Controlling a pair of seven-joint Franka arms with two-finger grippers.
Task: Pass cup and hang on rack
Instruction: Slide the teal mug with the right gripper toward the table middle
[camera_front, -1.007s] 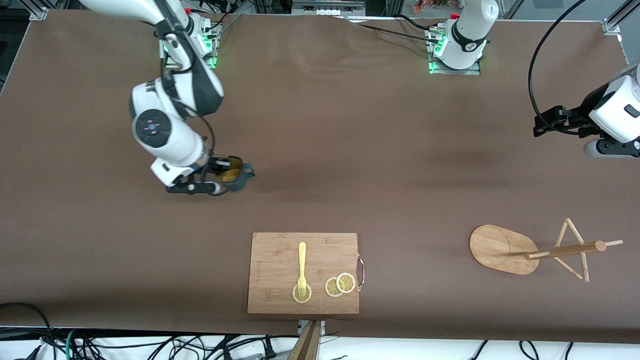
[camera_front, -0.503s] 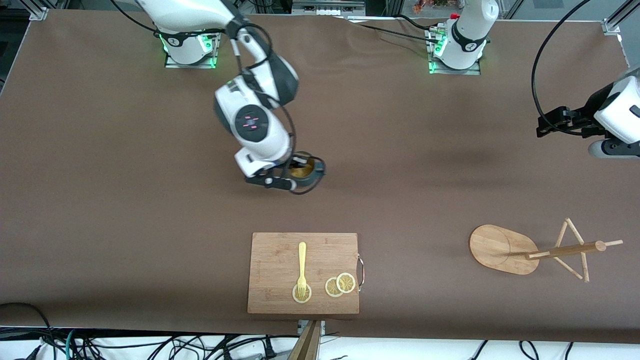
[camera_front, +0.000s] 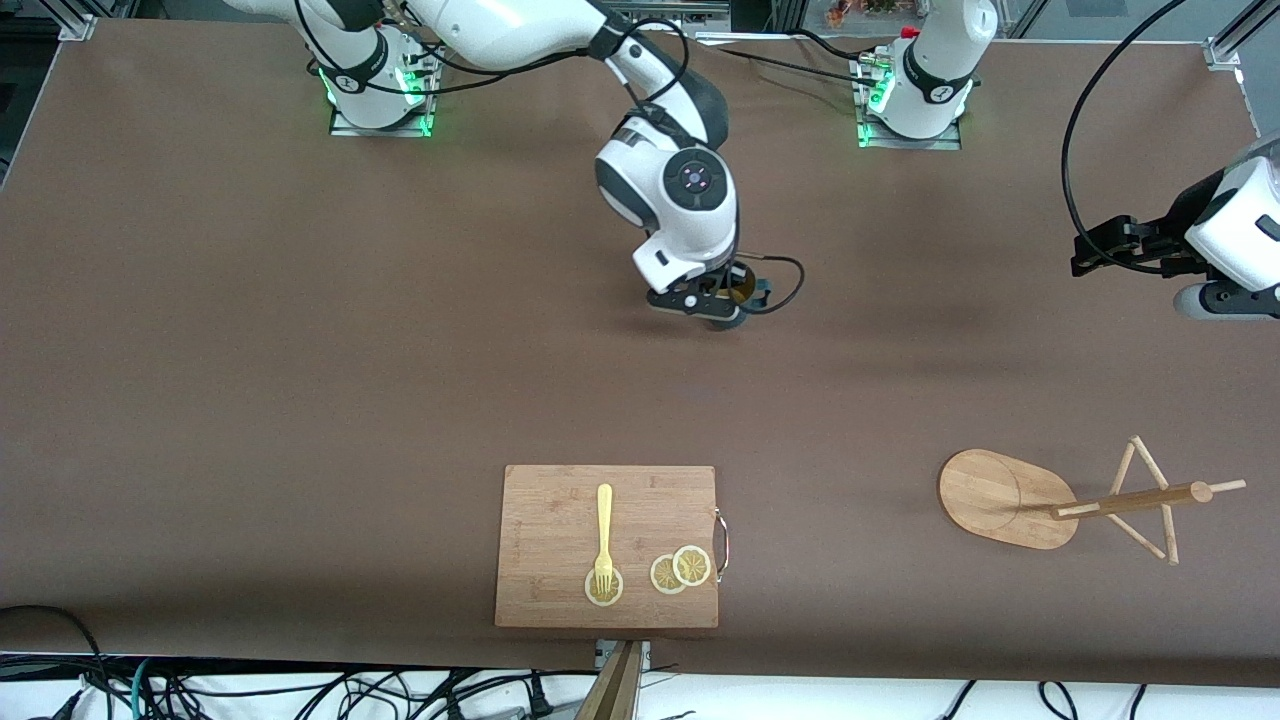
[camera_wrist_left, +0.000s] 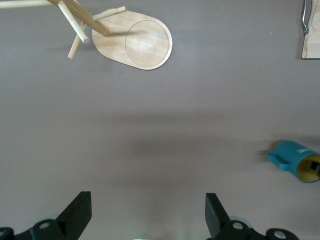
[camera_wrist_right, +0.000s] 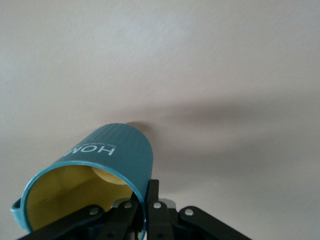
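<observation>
Step in hand, as judged: the pass, with the carry toward mid-table under way and the hand-over not yet made. The right gripper (camera_front: 722, 300) has its fingers closed on the rim wall of the cup (camera_front: 742, 292), one finger inside and one outside per the right wrist view; the cup (camera_wrist_right: 95, 175) is held above the bare table (camera_front: 300, 350), mouth turned toward that wrist camera, yellow inside showing. On a clock face laid over the front view, the cup sits just toward 2 o'clock from centre. The left gripper (camera_wrist_left: 145, 220) waits at about 3 o'clock, over the table's edge at the left arm's end, fingers spread wide and holding nothing; its wrist view shows the cup (camera_wrist_left: 295, 160) well apart from it. The rack (camera_front: 1080, 500) stands at about 4 o'clock, well apart from both grippers, untouched. The cutting board (camera_front: 560, 520) at 6 o'clock carries a fork (camera_front: 603, 530) and lemon slices (camera_front: 680, 570); not involved. Next move likely calls for setting the cup where the left arm can reach it, or meeting in the air, with the handle left free so it can go over a peg.
</observation>
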